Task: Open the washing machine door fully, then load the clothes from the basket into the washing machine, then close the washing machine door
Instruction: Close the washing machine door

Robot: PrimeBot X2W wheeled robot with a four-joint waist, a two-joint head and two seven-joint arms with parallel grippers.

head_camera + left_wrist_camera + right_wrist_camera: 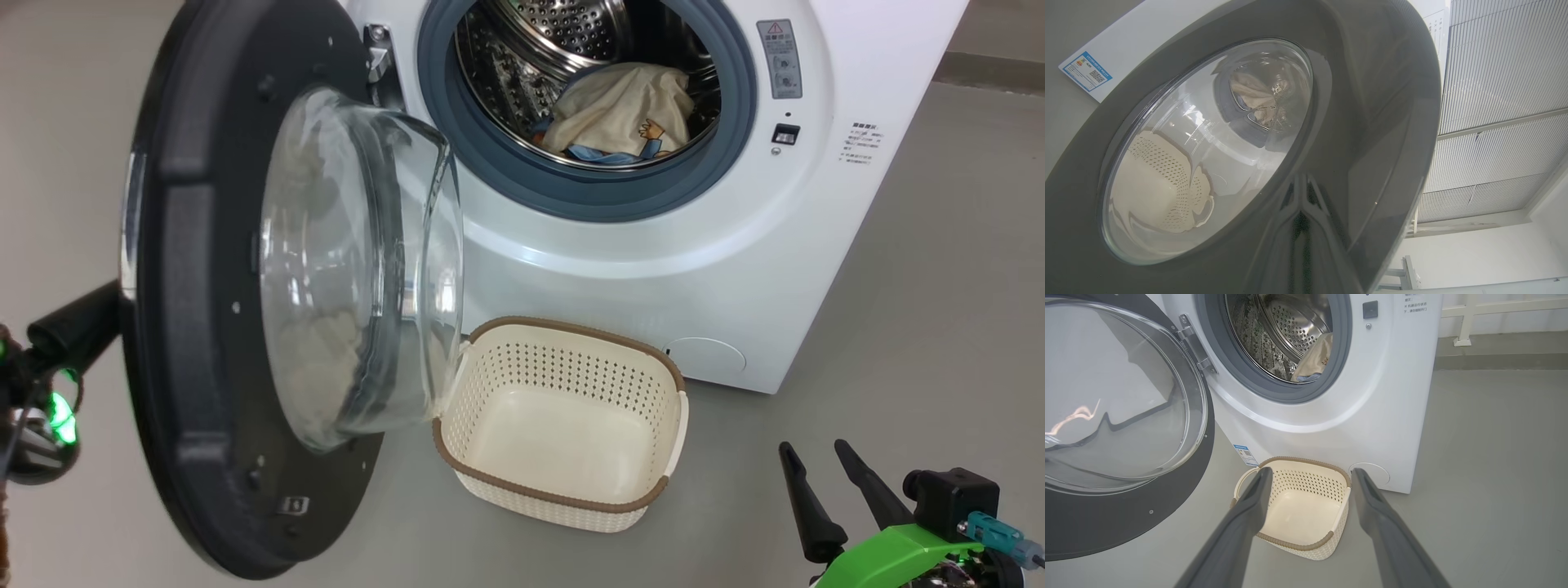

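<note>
L pincer (98,314) at door (204,457) outer rim; R pincer (812,446) well apart.

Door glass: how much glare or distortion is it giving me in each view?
Head view: even light, clothes and basket sharp; the washing machine door dome blurs what lies behind it. Left wrist view: that dome bends the basket, and the glossy rim carries dark reflections. Right wrist view: a bright glare streak on the glass; right gripper fingers soft.

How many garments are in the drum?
2. The cream garment lies on top in the drum. The blue garment peeks out beneath the cream one's front edge. More may be hidden under them.
</note>
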